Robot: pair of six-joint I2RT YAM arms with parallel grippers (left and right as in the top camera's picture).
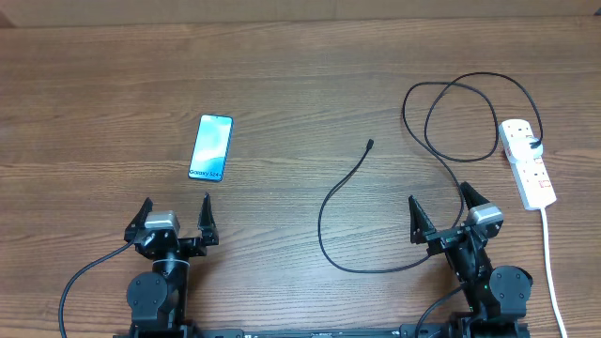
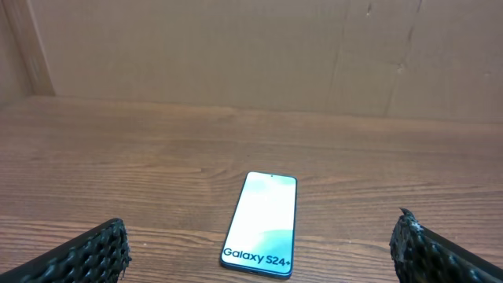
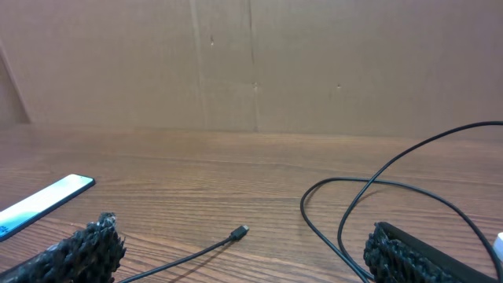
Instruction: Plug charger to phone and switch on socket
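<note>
Both spread apart, empty: left gripper [image 1: 177, 201], right gripper [image 1: 438, 193]. Phone [image 1: 211, 147] screen reads "Galaxy S24+"; charger [image 1: 326, 199] tip well apart.

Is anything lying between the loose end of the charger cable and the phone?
Nothing visible does. Only bare table lies between the charger's plug tip and the phone, and the two are well apart.

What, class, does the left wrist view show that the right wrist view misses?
Left wrist only: the phone whole, with its Galaxy S24+ lettering. Right wrist only: the charger, its plug tip lying free on the wood. Both: the phone (cut off at the left edge in the right view), the wooden table and the cardboard wall.
</note>
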